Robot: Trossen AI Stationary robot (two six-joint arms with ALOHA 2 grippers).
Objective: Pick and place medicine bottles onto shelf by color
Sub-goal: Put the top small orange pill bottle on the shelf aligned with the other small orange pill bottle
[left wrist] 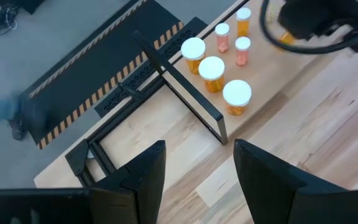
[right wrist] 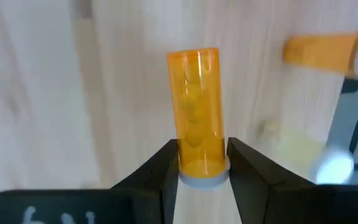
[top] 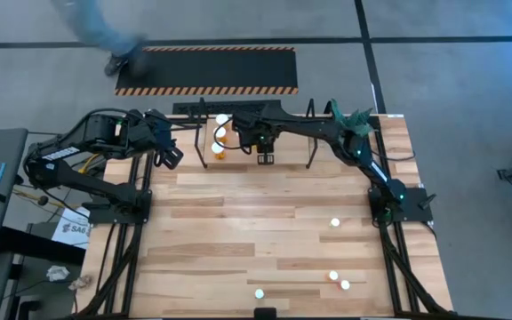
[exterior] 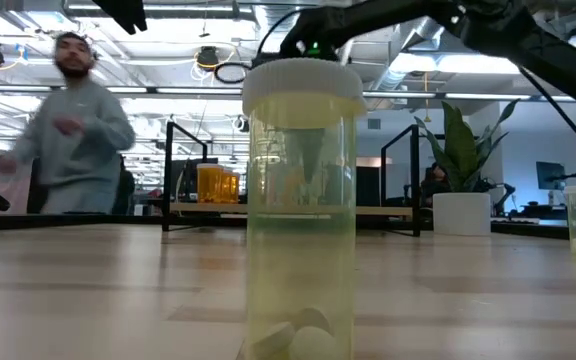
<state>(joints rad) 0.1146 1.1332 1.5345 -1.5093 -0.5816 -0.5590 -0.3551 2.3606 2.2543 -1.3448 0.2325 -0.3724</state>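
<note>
**Two arms at the shelf, one orange bottle pinched**

Two dark arms reach to the far edge of the bench [top: 283, 222], where the shelf [top: 204, 135] stands. The right gripper [right wrist: 202, 163] hangs over the shelf's middle, its fingers [right wrist: 159, 171] pinching an orange bottle [right wrist: 199, 121] near its white cap; the bottle's body points away from the wrist, over light wood. A second orange bottle [right wrist: 319, 50] lies blurred just beside it in that view.

The left gripper [left wrist: 194, 171] hovers off the shelf's left end with its fingers spread and nothing between them. Past them, inside the black hoop end [left wrist: 185, 93], stands a group of white-capped orange bottles [left wrist: 211, 73], close together on the shelf floor, with two paler reddish ones [left wrist: 242, 51] among them.

Four loose bottles remain on the near part of the bench, well apart from the shelf: one [top: 335, 223] near the right arm's base, two [top: 339, 281] close together, and one [top: 260, 293] at the near edge. That last, a pale bottle [exterior: 300, 210], stands upright against the low camera. A striped mat [top: 207, 70] lies on the floor beyond the bench, and a person [exterior: 73, 125] moves there.
</note>
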